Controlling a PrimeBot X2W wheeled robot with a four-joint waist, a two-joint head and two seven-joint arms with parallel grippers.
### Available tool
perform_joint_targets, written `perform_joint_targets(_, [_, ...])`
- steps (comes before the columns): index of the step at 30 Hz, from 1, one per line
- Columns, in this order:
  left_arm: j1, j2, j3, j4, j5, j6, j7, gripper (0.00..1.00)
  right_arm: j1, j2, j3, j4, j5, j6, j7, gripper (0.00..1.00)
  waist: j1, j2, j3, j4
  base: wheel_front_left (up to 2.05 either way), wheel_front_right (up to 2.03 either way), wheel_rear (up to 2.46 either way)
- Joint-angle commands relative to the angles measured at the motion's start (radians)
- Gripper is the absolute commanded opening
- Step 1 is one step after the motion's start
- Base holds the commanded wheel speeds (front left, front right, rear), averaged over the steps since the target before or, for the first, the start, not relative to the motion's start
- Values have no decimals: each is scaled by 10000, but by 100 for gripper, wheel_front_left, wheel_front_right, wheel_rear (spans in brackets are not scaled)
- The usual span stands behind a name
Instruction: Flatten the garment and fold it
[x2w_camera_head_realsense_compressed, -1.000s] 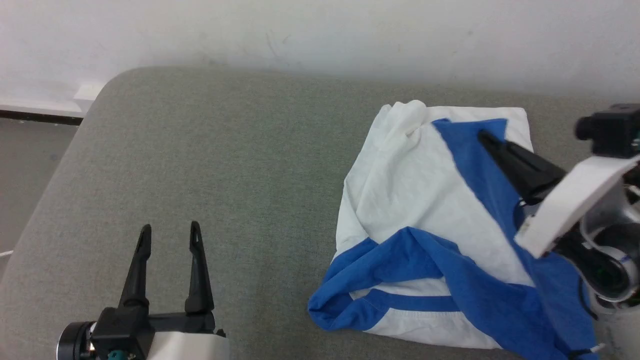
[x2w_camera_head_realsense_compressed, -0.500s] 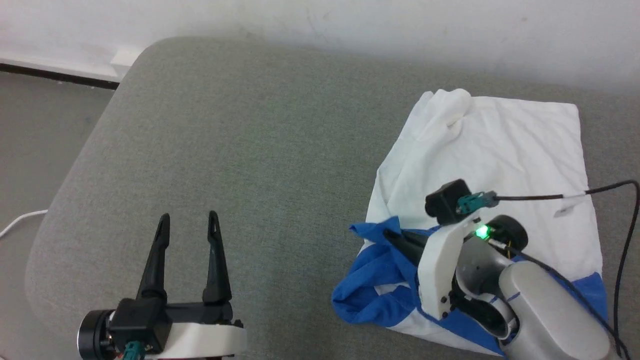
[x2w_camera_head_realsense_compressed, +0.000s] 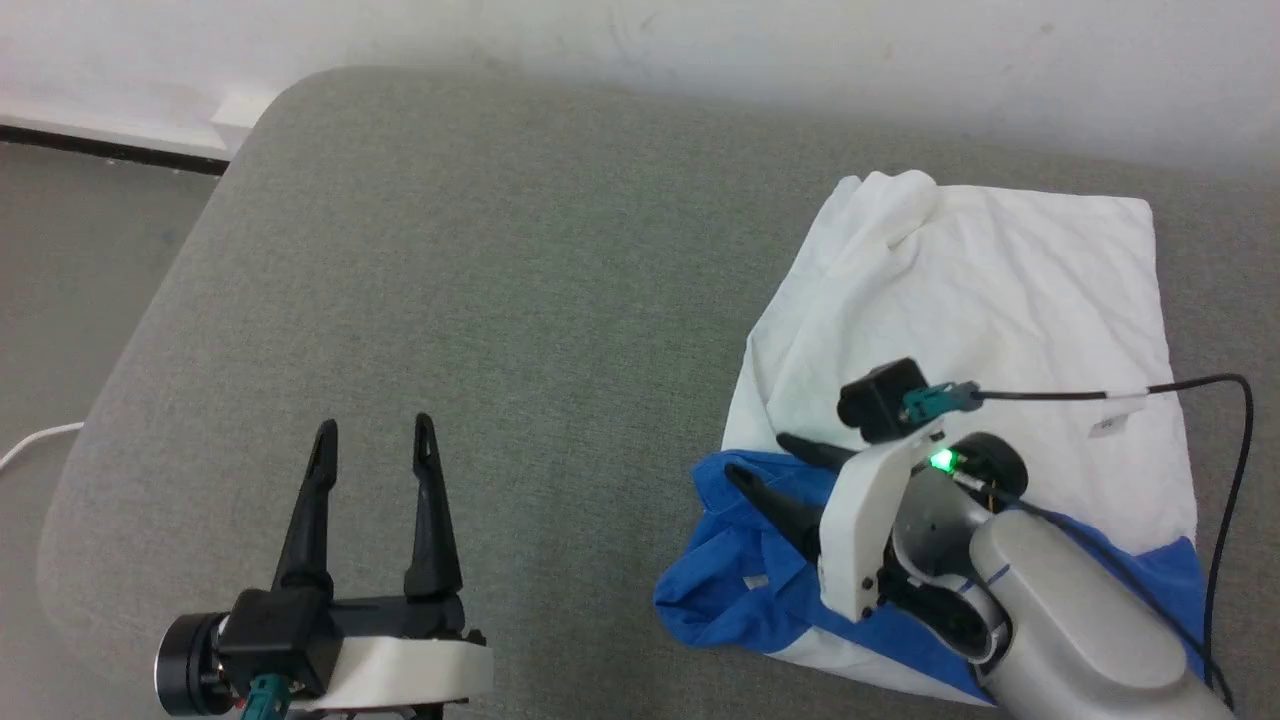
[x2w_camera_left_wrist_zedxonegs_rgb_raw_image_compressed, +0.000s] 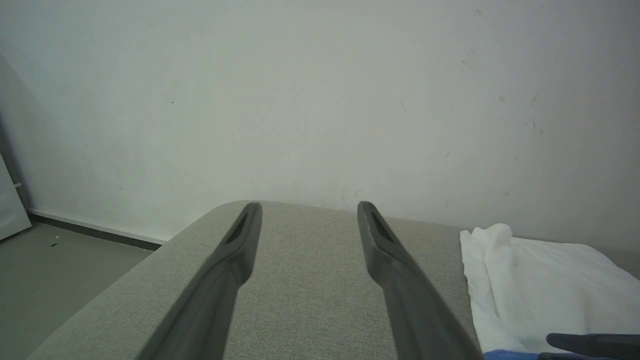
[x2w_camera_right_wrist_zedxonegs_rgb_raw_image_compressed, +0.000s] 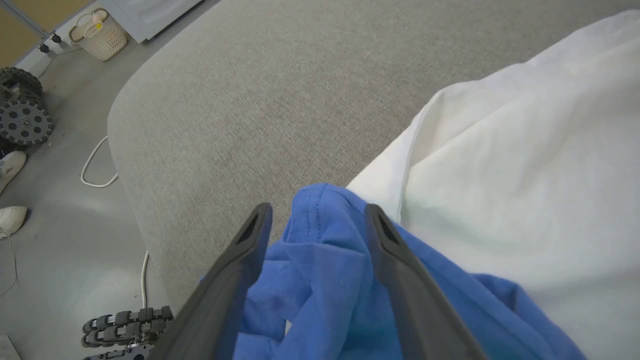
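The garment (x2w_camera_head_realsense_compressed: 1000, 300) lies on the right half of a grey padded surface (x2w_camera_head_realsense_compressed: 500, 250), its white body spread flat and a blue sleeve (x2w_camera_head_realsense_compressed: 735, 590) bunched at the near left corner. My right gripper (x2w_camera_head_realsense_compressed: 762, 462) stands open low over that blue bunch. In the right wrist view the right gripper (x2w_camera_right_wrist_zedxonegs_rgb_raw_image_compressed: 317, 212) has its fingers apart on either side of a fold of blue sleeve (x2w_camera_right_wrist_zedxonegs_rgb_raw_image_compressed: 320, 270), with the white body (x2w_camera_right_wrist_zedxonegs_rgb_raw_image_compressed: 525, 165) beyond. My left gripper (x2w_camera_head_realsense_compressed: 375, 430) is open and holds nothing, well left of the garment. The left gripper (x2w_camera_left_wrist_zedxonegs_rgb_raw_image_compressed: 309, 207) points along the surface, with the garment (x2w_camera_left_wrist_zedxonegs_rgb_raw_image_compressed: 540, 280) at the right.
A pale wall backs the surface. Grey floor lies to the left with a white cable (x2w_camera_head_realsense_compressed: 30, 445). A black camera cable (x2w_camera_head_realsense_compressed: 1230, 450) arcs over the garment's right side. The right wrist view shows a basket (x2w_camera_right_wrist_zedxonegs_rgb_raw_image_compressed: 100, 37), a wheeled base (x2w_camera_right_wrist_zedxonegs_rgb_raw_image_compressed: 22, 120) and a shoe (x2w_camera_right_wrist_zedxonegs_rgb_raw_image_compressed: 10, 165) on the floor.
The right gripper carried the blue sleeve from the garment's far right side to its near left corner, then opened its fingers. The head camera shifted. The left gripper stayed put.
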Motion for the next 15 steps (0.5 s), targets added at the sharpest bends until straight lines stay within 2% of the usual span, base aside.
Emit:
perform_joint_targets(1, [-35, 84, 53, 14, 31, -24, -74, 100, -258, -98, -189, -433, 441, -7, -131, 100, -1, -1, -159, -299, 0, 0, 0])
perform_joint_targets(4, [-12, 150, 69, -13, 27, -25, -39, 100, -324, -465, -697, -1257, 927, -7, -319, 100, -1, -1, -269, -585, 0, 0, 0])
perform_joint_targets(7, [0, 231, 80, -85, 46, -16, 46, 100, -106, -903, -1676, -2002, 1172, -7, -597, 100, -1, -1, -370, -871, 0, 0, 0])
perform_joint_targets(12, [47, 356, 71, -283, 103, 19, 216, 100, 874, -1478, -4061, -3007, 855, -7, -1248, 100, -1, -1, -486, -1300, 0, 0, 0])
perform_joint_targets(15, [145, 415, 76, -414, 168, 91, 261, 100, 1704, -1614, -5568, -3701, 182, -7, -1738, 100, -1, -1, -477, -1546, 0, 0, 0])
